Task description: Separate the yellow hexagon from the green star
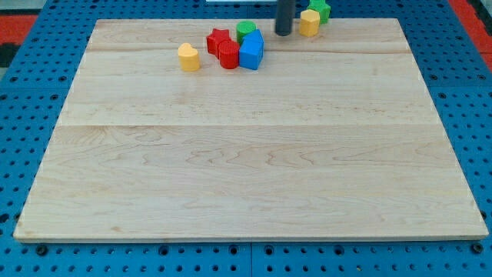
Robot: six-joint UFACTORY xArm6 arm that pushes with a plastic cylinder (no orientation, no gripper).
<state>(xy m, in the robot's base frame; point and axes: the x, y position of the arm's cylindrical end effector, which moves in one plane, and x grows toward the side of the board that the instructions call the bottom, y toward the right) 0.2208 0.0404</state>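
Observation:
The yellow hexagon [309, 22] sits at the view's top edge of the wooden board, right of centre. The green star [320, 9] touches it from the upper right, partly off the board's far edge. My tip [283, 33] is the lower end of a dark rod that comes down from the view's top. It stands just left of the yellow hexagon, with a small gap between them.
A cluster lies left of my tip: a green block [246, 30], a blue block [251, 51], a red star [218, 39] and a red block [229, 55]. A yellow heart-like block [188, 57] stands alone further left. The wooden board [246, 169] rests on a blue pegboard.

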